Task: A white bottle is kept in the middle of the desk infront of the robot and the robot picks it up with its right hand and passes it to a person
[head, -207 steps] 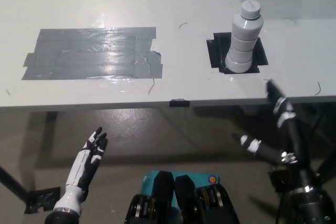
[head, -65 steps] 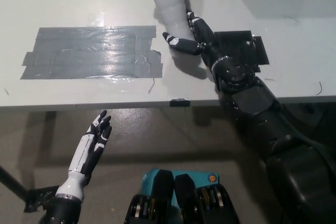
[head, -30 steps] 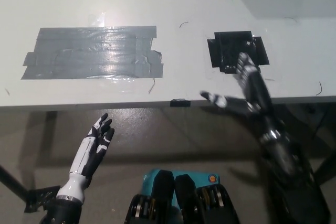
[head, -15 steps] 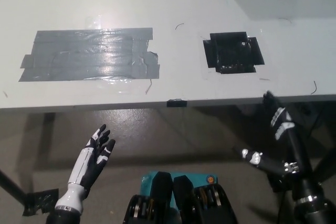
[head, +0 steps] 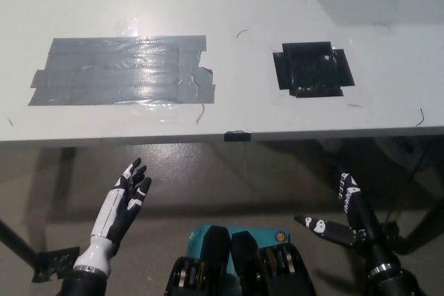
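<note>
White tabletop (head: 229, 5) fills the upper part of the head view, its front edge running across the middle. Two tape patches on it. One is a large grey tape patch (head: 121, 71) on the left side, made of overlapping strips, glossy with reflected light. The other is a smaller black tape square (head: 312, 68) to the right of centre, well apart from the grey one. A small dark tab (head: 237, 134) sits on the front edge, between the two patches.

White bottle: not visible anywhere in the view. The black tape square carries nothing.

Two hands, both below the tabletop's front edge and over the floor (head: 229, 178). Left hand (head: 127, 195), white with black fingers, at lower left, fingers spread apart and pointing up toward the tabletop edge, holding nothing. Right hand (head: 340, 213), black with white markings, at lower right, fingers wide and splayed: one points left, another points up. It holds nothing.

One dark tape scrap (head: 52, 263) lies on the floor at lower left, by a dark table leg (head: 14, 240).
</note>
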